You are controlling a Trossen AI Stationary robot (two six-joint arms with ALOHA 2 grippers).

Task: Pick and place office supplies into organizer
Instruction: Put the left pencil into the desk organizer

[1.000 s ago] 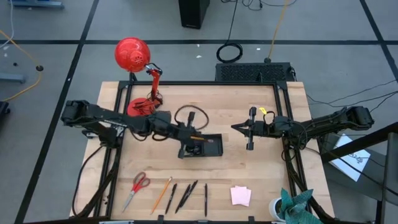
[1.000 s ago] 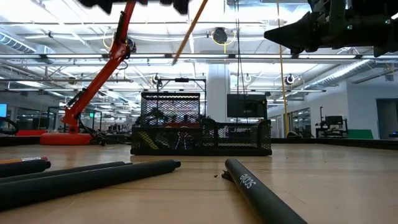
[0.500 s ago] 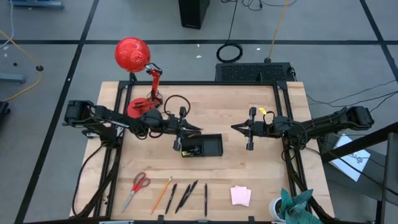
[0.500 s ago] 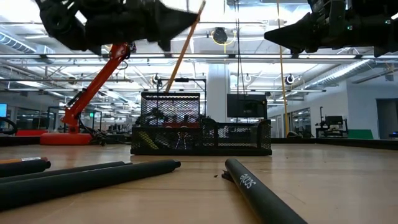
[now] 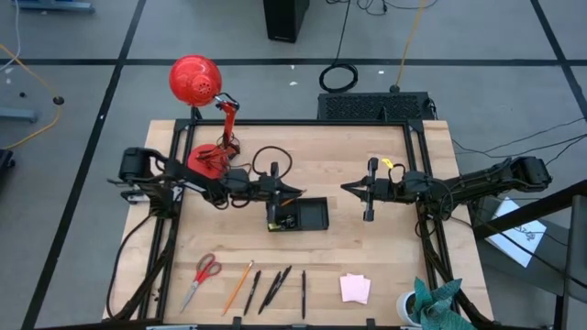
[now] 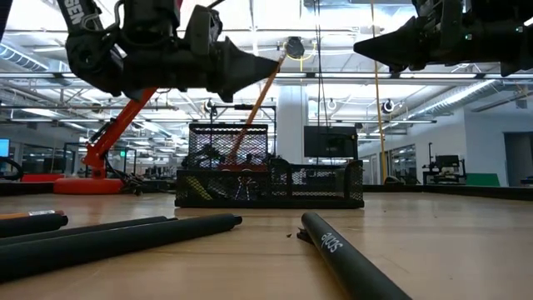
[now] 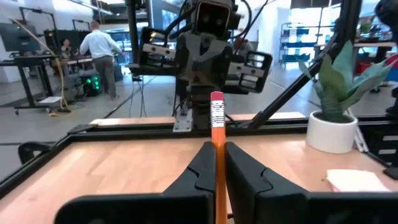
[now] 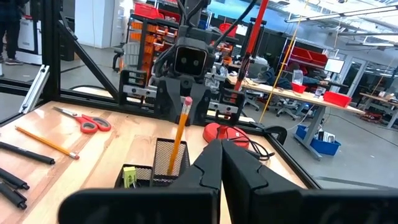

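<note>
left pincer (image 5: 282, 192) is clamped on an orange pencil (image 6: 254, 107), tilted tip-down into the black organizer (image 5: 316, 216) right under it, while the shut right pincer (image 5: 347, 189) waits farther off.

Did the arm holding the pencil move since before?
Yes. The left gripper with the orange pencil pulled back toward the red lamp, lowering the pencil into the organizer.

We see even overhead light on the surface (image 5: 367, 238), with soft shadows. Ceiling lights (image 6: 275, 21) glare in the low view, where near pens (image 6: 117, 237) blur.
</note>
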